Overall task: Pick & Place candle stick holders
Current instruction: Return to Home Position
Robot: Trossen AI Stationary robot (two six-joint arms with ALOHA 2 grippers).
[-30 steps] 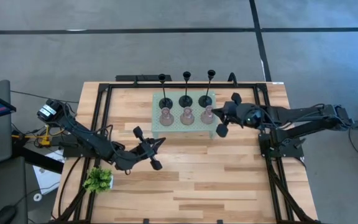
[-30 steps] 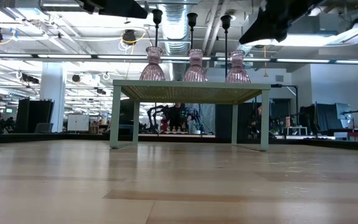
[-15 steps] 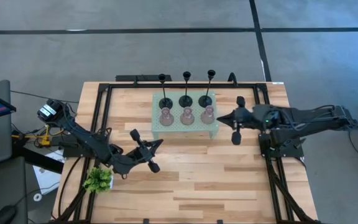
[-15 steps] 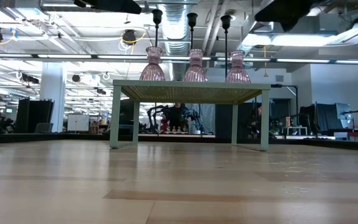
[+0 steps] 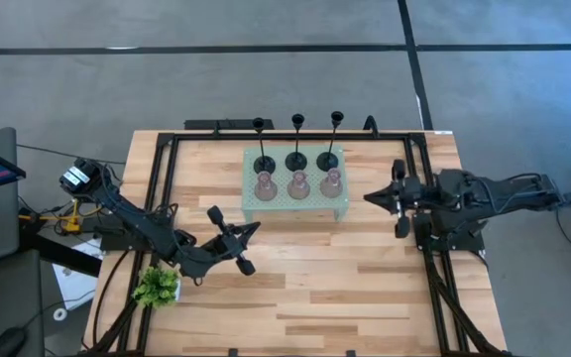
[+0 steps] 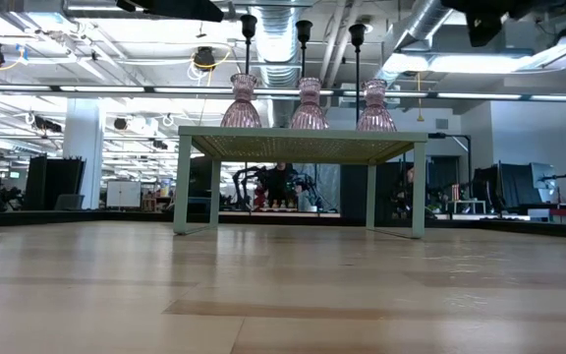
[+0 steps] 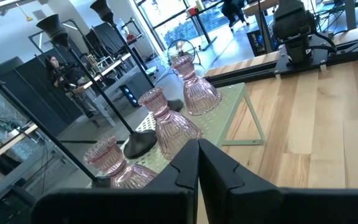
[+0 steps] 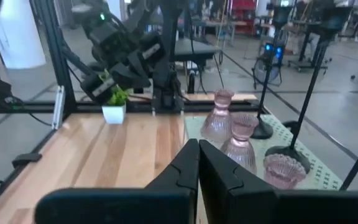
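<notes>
High view: we see three black thin-stemmed round-based candle holders [image 5: 296, 159] in one row and three pinkish translucent glass bulb holders [image 5: 297, 184] in second row, all on pale green perforated stand [image 5: 315, 204]. Left gripper [image 5: 254, 229] and right gripper [image 5: 370, 197] flank stand, apart from it.
Low view: we see all six upright atop stand.
Wrist views: we find both grippers' fingers pressed together, empty.

The right gripper [image 8: 198, 146] has its two dark fingers pressed together, pointing across the wooden table [image 8: 104, 149]. At one o'clock from them, three pink glass holders [image 8: 241, 140] stand in a row on the pale green perforated stand [image 8: 319, 168], with black stemmed holders [image 8: 263, 132] just beyond. At eleven o'clock, farther off, a small green plant [image 8: 115, 99] sits beside the left arm [image 8: 126, 53].
</notes>
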